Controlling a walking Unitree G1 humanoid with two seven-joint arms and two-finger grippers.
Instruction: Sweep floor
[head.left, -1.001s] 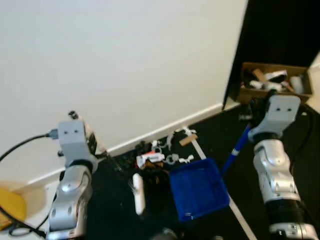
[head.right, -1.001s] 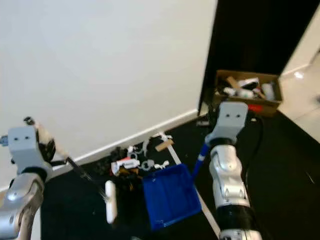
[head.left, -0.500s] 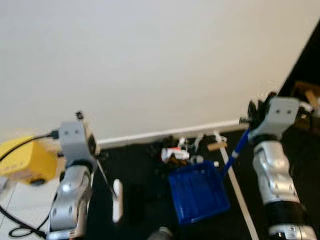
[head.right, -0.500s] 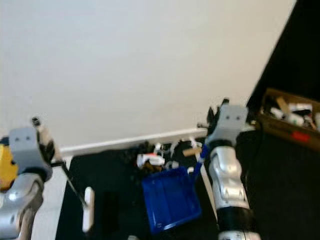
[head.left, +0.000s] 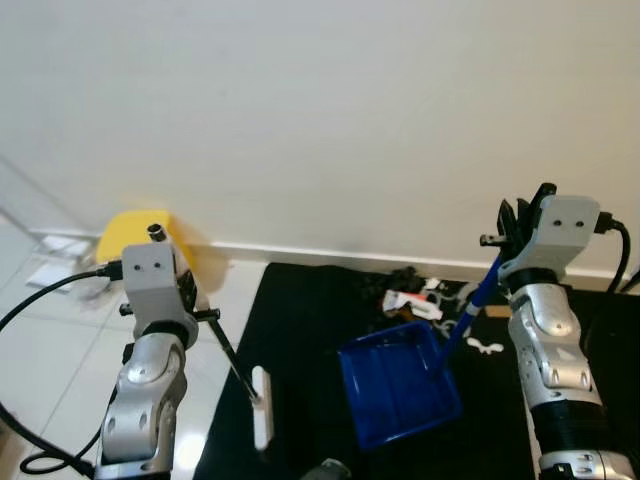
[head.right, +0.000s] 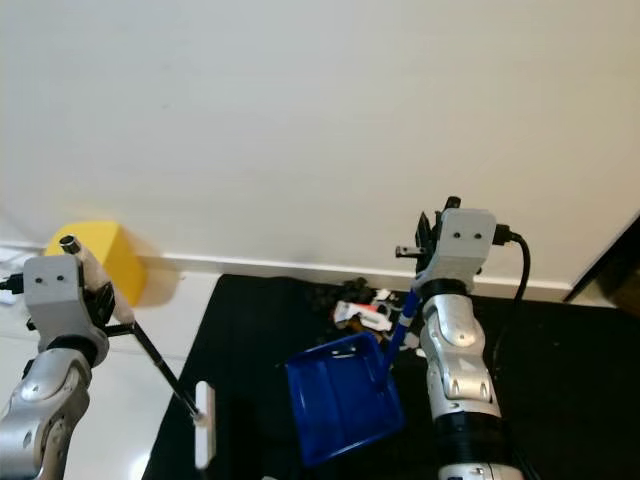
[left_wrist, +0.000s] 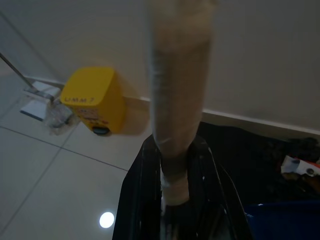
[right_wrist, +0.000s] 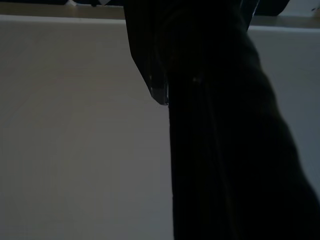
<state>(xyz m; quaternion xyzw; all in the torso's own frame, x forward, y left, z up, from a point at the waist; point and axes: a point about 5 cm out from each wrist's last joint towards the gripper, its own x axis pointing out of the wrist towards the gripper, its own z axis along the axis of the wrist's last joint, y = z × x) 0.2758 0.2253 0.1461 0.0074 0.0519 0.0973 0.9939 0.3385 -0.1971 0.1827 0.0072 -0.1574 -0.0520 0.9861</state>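
My left gripper (left_wrist: 175, 200) is shut on the taped handle of a broom (left_wrist: 177, 100). Its thin black shaft runs down to a white broom head (head.left: 261, 420) on the black mat. My right gripper (head.left: 512, 228) is shut on the blue handle (head.left: 470, 300) of a blue dustpan (head.left: 398, 385). The dustpan rests tilted on the mat, right of the broom head. A pile of litter (head.left: 410, 298), white, red and dark bits, lies by the baseboard just beyond the pan. The right wrist view is dark, with the handle (right_wrist: 225, 150) running beside a black finger (right_wrist: 150, 50).
A white wall (head.left: 320, 120) stands close ahead. A yellow box (head.left: 140, 235) sits against it at the left, with a mop-like tool (left_wrist: 35, 100) beside it on pale tiles (head.left: 50, 360). The black mat (head.left: 300, 330) covers the floor ahead and to the right. A cable (head.left: 40, 300) trails from my left arm.
The whole view has swung left: the cardboard box and dark doorway have left the picture, and the yellow box and tiles have come in. Both grippers keep their hold.
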